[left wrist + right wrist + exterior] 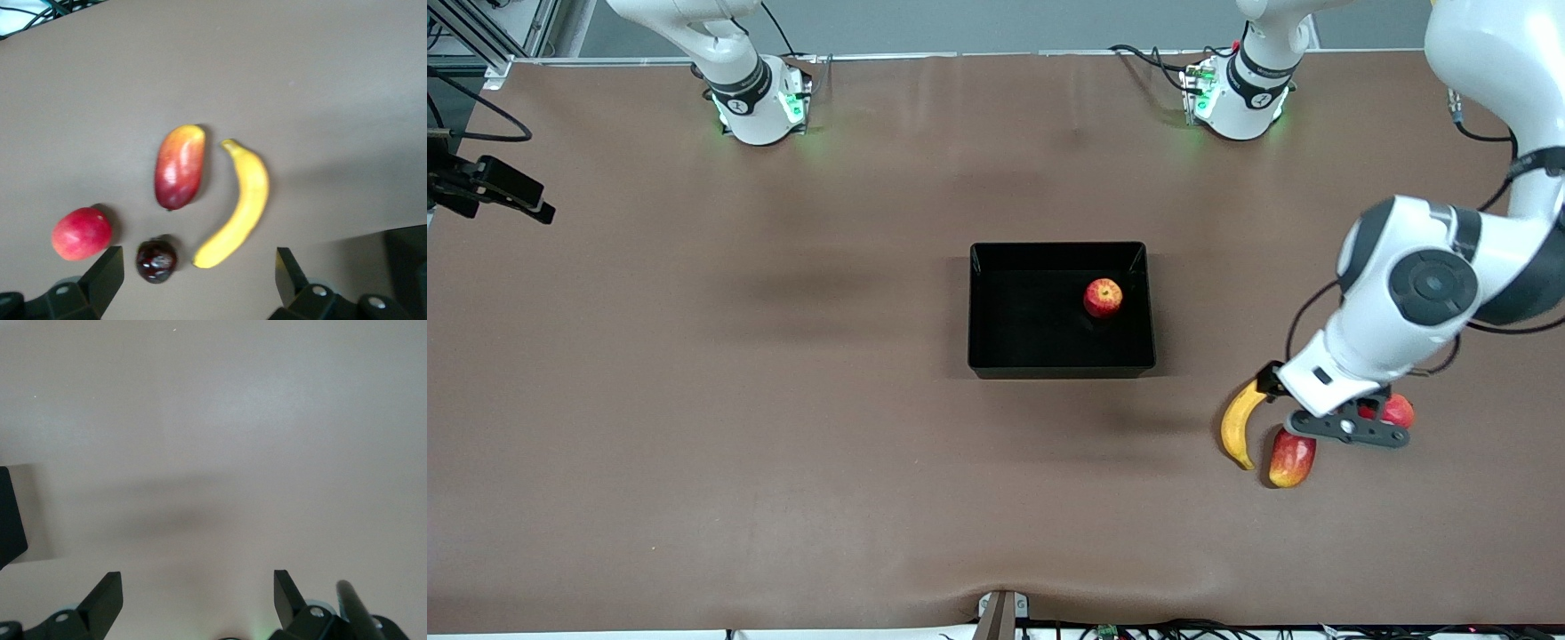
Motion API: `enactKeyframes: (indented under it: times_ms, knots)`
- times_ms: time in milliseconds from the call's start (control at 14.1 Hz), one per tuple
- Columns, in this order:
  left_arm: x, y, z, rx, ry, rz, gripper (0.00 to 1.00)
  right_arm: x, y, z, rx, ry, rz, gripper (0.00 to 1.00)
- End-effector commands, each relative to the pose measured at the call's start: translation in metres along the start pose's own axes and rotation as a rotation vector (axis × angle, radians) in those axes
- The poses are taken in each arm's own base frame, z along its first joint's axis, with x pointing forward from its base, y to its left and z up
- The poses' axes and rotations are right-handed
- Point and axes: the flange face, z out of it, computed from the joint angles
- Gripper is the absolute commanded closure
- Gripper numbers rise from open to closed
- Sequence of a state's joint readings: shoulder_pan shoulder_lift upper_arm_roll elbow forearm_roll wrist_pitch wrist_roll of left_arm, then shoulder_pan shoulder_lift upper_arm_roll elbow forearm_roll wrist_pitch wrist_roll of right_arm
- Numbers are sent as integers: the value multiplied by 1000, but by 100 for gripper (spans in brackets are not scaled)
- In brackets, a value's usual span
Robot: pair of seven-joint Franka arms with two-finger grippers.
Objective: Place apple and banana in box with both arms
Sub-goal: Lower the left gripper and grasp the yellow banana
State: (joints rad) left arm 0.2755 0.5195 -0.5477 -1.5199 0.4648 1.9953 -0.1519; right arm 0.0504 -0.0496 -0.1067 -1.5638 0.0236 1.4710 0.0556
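Observation:
The apple (pixel 1103 297) lies in the black box (pixel 996 366), toward the left arm's end of it. The banana (pixel 1240 428) lies on the table nearer to the front camera than the box, toward the left arm's end. It also shows in the left wrist view (pixel 241 209). My left gripper (pixel 1347 433) hangs open and empty over the fruit group beside the banana. In its wrist view (pixel 198 277) one end of the banana lies between its spread fingers. My right gripper (pixel 198 587) is open and empty over bare table and waits.
An oblong red-and-yellow fruit (pixel 1292 458) (pixel 179 167) lies beside the banana. A plain pinkish-red round fruit (pixel 1397 411) (pixel 81 233) and a small dark round fruit (pixel 157 261) lie close by. A black device (pixel 489 188) sticks in at the right arm's table end.

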Motion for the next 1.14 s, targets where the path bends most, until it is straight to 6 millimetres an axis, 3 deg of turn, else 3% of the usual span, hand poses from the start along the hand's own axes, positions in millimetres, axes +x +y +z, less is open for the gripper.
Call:
enactKeyframes:
  times_ms: [0, 284, 639, 781, 1065]
  knots:
    - [5, -25, 11, 6, -13, 22, 0, -6, 3, -6, -8, 8, -7, 0]
    - [12, -38, 59, -13, 7, 14, 0, -6, 5, -7, -8, 13, -4, 0]
    - [14, -45, 95, -41, 18, 1, 0, -5, 19, -5, -1, 6, 21, 0]
    - [15, -57, 113, -33, 41, 6, 0, -5, 20, -5, 1, 6, 24, 0]
    - [20, -52, 146, -59, 90, 21, 0, -5, 20, -5, 0, 4, 24, 0]
